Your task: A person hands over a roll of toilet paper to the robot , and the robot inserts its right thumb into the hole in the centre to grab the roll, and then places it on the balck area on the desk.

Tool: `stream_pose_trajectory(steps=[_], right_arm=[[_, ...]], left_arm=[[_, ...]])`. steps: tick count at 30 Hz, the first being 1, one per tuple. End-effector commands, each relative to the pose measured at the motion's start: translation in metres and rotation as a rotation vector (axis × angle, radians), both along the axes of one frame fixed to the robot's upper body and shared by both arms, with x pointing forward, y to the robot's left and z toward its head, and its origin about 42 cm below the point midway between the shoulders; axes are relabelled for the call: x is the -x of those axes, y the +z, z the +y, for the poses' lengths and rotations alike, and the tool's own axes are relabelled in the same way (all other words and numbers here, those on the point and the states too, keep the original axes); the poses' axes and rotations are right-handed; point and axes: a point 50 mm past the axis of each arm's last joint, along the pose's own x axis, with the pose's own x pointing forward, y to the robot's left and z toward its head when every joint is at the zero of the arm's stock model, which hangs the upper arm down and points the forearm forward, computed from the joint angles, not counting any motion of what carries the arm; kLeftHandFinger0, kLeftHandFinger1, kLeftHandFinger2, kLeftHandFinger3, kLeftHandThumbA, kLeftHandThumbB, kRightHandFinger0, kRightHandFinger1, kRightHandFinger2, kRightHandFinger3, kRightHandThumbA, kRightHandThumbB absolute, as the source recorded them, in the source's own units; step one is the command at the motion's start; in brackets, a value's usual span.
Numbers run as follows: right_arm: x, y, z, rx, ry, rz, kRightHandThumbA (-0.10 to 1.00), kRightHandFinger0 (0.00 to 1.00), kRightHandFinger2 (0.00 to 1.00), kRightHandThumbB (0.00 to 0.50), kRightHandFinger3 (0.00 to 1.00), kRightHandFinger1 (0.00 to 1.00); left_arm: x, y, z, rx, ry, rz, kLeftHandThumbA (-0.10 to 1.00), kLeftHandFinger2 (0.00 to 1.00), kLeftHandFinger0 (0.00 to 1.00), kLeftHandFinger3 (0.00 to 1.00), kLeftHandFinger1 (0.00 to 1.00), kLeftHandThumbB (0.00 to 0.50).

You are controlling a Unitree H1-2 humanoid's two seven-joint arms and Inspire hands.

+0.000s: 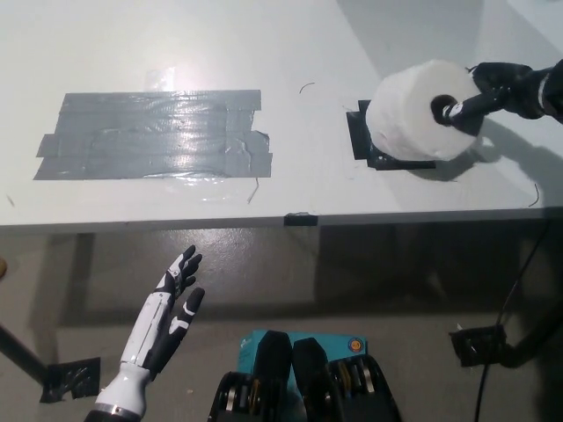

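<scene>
A white toilet paper roll [412, 114] sits over the black taped patch [368, 141] at the right of the white desk, covering most of it. Its centre hole faces up and to the right. My black right hand [501, 90] reaches in from the right edge, one finger pushed into the hole and the others resting along the roll's side. My white left hand [167, 316] hangs below the desk's front edge at the lower left, fingers spread, holding nothing.
A large patch of grey tape [154, 134] covers the left half of the desk [290, 53]. The desk's front edge [299, 220] runs across the middle of the picture. Cables and a small black fitting [479, 345] lie on the floor at the lower right.
</scene>
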Motion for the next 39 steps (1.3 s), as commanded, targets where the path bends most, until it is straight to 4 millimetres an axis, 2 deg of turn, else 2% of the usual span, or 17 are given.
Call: stream_pose_trajectory(steps=[1, 6, 7, 11, 16, 18, 22, 23, 25, 27, 29, 31, 34, 35, 36, 38, 39], right_arm=[[-0.009, 0.052, 0.015, 0.042, 0.029, -0.135, 0.60, 1.00, 1.00, 0.407, 1.00, 1.00], [-0.011, 0.059, 0.019, 0.042, 0.021, -0.197, 0.74, 1.00, 1.00, 0.427, 1.00, 1.00], [-0.011, 0.061, 0.019, 0.048, 0.021, -0.212, 0.78, 1.00, 1.00, 0.457, 1.00, 1.00], [-0.012, 0.075, 0.023, -0.044, 0.010, -0.227, 0.75, 1.00, 1.00, 0.413, 1.00, 1.00], [-0.015, 0.096, 0.028, -0.048, -0.025, -0.286, 0.72, 1.00, 1.00, 0.461, 1.00, 1.00], [-0.015, 0.104, 0.030, -0.089, -0.027, -0.309, 0.72, 1.00, 1.00, 0.446, 1.00, 1.00], [-0.016, 0.121, 0.030, -0.022, -0.041, -0.415, 0.79, 1.00, 1.00, 0.465, 1.00, 1.00], [-0.016, 0.125, 0.030, -0.053, -0.037, -0.426, 0.80, 1.00, 1.00, 0.429, 1.00, 1.00], [-0.015, 0.136, 0.029, -0.132, -0.030, -0.470, 0.81, 1.00, 1.00, 0.402, 1.00, 1.00], [-0.014, 0.148, 0.025, -0.161, -0.033, -0.528, 0.90, 1.00, 1.00, 0.483, 1.00, 1.00], [-0.010, 0.170, 0.019, -0.235, -0.108, -0.618, 0.90, 1.00, 1.00, 0.461, 1.00, 1.00], [-0.001, 0.190, 0.014, -0.305, -0.107, -0.733, 0.95, 1.00, 1.00, 0.461, 1.00, 1.00], [0.017, 0.219, 0.009, -0.337, -0.095, -0.874, 1.00, 1.00, 1.00, 0.497, 1.00, 1.00], [0.026, 0.224, 0.008, -0.347, -0.079, -0.911, 1.00, 1.00, 1.00, 0.499, 1.00, 1.00], [0.049, 0.233, 0.007, -0.390, -0.042, -0.986, 1.00, 1.00, 1.00, 0.500, 1.00, 1.00], [0.052, 0.234, 0.007, -0.399, -0.037, -0.994, 1.00, 1.00, 1.00, 0.500, 1.00, 1.00], [0.075, 0.240, 0.008, -0.418, 0.008, -1.061, 1.00, 1.00, 1.00, 0.474, 1.00, 1.00]], left_arm=[[-0.001, 0.010, 0.003, -0.006, -0.005, -0.052, 0.91, 1.00, 1.00, 1.00, 1.00, 0.167], [-0.002, 0.010, 0.004, 0.000, -0.005, -0.053, 0.91, 1.00, 1.00, 1.00, 1.00, 0.163], [-0.002, 0.009, 0.004, 0.002, -0.005, -0.053, 0.91, 1.00, 1.00, 1.00, 1.00, 0.171], [-0.003, 0.011, 0.003, -0.011, -0.001, -0.054, 0.92, 1.00, 1.00, 1.00, 1.00, 0.169], [-0.002, 0.011, 0.003, -0.004, -0.002, -0.055, 0.92, 1.00, 1.00, 1.00, 1.00, 0.167], [-0.001, 0.009, 0.004, -0.005, 0.001, -0.056, 0.93, 1.00, 1.00, 1.00, 1.00, 0.170], [-0.002, 0.009, 0.002, 0.010, -0.004, -0.055, 0.92, 1.00, 1.00, 1.00, 1.00, 0.164], [-0.002, 0.009, 0.002, 0.009, -0.005, -0.056, 0.91, 1.00, 1.00, 1.00, 1.00, 0.156], [-0.002, 0.010, 0.002, 0.004, -0.003, -0.055, 0.91, 1.00, 1.00, 1.00, 1.00, 0.160], [-0.003, 0.011, 0.001, -0.005, 0.000, -0.058, 0.93, 1.00, 1.00, 1.00, 1.00, 0.165], [-0.008, 0.015, 0.001, -0.008, -0.001, -0.066, 0.93, 1.00, 1.00, 1.00, 1.00, 0.160], [-0.013, 0.019, 0.001, -0.006, -0.001, -0.078, 0.93, 1.00, 1.00, 1.00, 1.00, 0.156], [-0.027, 0.029, 0.000, -0.006, -0.002, -0.109, 0.94, 1.00, 1.00, 1.00, 1.00, 0.168], [-0.030, 0.031, 0.000, -0.005, -0.003, -0.113, 0.95, 1.00, 1.00, 1.00, 1.00, 0.164], [-0.039, 0.037, -0.002, 0.003, -0.011, -0.128, 0.95, 1.00, 1.00, 1.00, 1.00, 0.165], [-0.040, 0.037, -0.002, 0.006, -0.012, -0.130, 0.95, 1.00, 1.00, 1.00, 1.00, 0.165], [-0.047, 0.044, -0.004, 0.008, -0.017, -0.144, 0.96, 1.00, 1.00, 1.00, 1.00, 0.165]])
